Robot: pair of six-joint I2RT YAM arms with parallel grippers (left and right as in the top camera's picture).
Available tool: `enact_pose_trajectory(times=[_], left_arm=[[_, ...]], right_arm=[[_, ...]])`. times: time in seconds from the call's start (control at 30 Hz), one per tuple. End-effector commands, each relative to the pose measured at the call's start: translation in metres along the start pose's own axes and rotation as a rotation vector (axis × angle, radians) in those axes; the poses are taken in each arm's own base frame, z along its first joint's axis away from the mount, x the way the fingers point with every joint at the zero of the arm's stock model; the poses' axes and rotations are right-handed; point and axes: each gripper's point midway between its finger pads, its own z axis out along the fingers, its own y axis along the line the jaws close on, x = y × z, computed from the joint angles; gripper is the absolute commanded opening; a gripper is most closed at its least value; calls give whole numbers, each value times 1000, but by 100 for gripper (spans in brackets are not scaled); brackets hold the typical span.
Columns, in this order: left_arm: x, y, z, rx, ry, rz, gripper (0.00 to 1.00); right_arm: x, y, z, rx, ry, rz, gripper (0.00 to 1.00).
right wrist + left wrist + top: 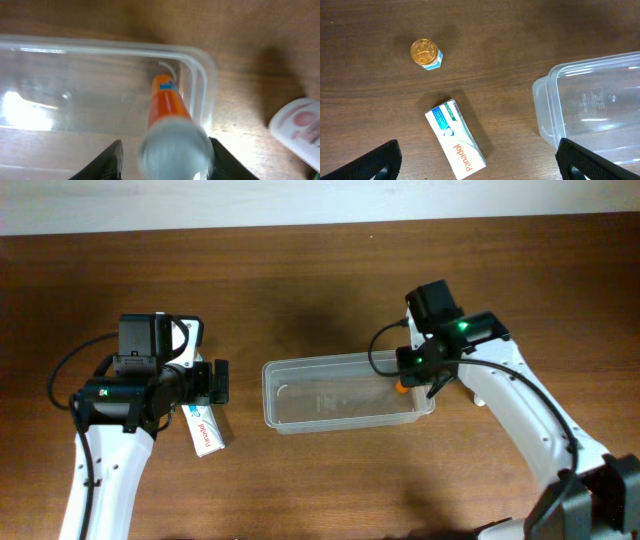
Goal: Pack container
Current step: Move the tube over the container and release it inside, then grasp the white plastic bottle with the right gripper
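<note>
The clear plastic container [290, 370] lies at the table's middle; it also shows in the left wrist view [542, 102] and the right wrist view [100, 47]. My right gripper [420, 375] [165, 160] is over the container's right end, opening around an orange tube with a pale cap [167, 102]; the tube's far end points down inside the container. My left gripper [215, 385] [477, 162] is open and empty above a white and blue Panadol box [455, 137] [203, 430] that lies flat on the table left of the container.
A small jar with a gold lid [426, 53] stands on the table beyond the box. A white and pink tube-like item [300, 125] lies on the wood just right of the container.
</note>
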Motion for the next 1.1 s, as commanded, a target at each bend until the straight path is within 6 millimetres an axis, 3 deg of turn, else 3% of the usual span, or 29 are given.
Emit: enact_pose_trajectory(times=[0.0,0.07,0.13,0.2,0.27,0.4,0.57,0.83,1.07], left_arm=[[-6,-3,-4,12,-19,-2,99],[-6,-3,-4,12,-19,-2,99],[-6,-3,-4,12,-18,-2,99],[-6,-3,-4,12,-19,-2,99],[-6,-3,-4,12,-19,-2,99],[-6,-3,-4,12,-19,-2,99],[-6,-3,-4,12,-19,-2,99],[-6,-3,-4,12,-19,-2,99],[-6,-3,-4,12,-15,-2,99]], right_arm=[[-28,-11,-70,41,-187,36,48],[-32,-26,-98,97,-237,97,52],[-32,-42,-121,125,-279,148,63],[-28,-65,-133,143,-297,219,72],[-20,-86,-133,169,-272,279,73],[0,-122,-112,174,-164,405,74],[24,-146,-70,139,-14,505,74],[39,-157,-12,131,131,507,74],[33,-160,-1,132,127,508,62]])
